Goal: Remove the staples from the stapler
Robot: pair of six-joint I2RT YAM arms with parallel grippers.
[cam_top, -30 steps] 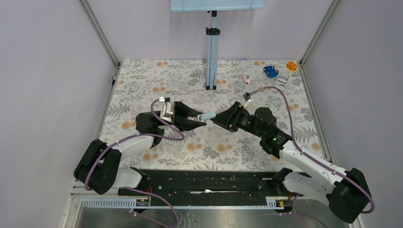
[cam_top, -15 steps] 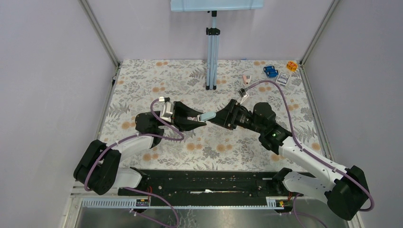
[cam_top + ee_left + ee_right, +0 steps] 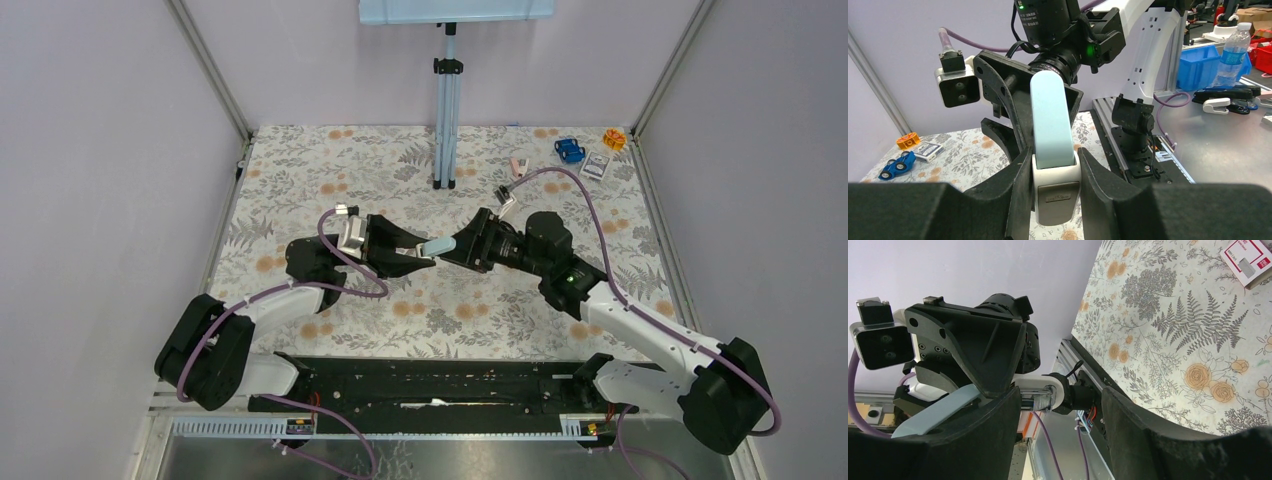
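The stapler [image 3: 436,246], with a light blue lid and a white and grey body, hangs above the table's middle. My left gripper [image 3: 1054,155] is shut on its rear end, one finger on each side. The blue lid [image 3: 1049,120] points away toward the right arm. My right gripper [image 3: 1060,410] is open, and the stapler's white front end [image 3: 1055,390] with its metal magazine sits between the spread fingers without touching them. In the top view the right gripper [image 3: 456,247] meets the stapler's tip. I cannot make out the staples.
A tripod pole [image 3: 445,110] stands at the back centre. A blue toy car [image 3: 569,150], an orange piece [image 3: 613,138], a card box [image 3: 594,166] and a small pink item [image 3: 518,166] lie at the back right. A red and white box [image 3: 1245,255] lies on the floral cloth.
The right gripper has moved left up to the stapler's front end and its jaws have spread wider. The left arm and the stapler have held still.
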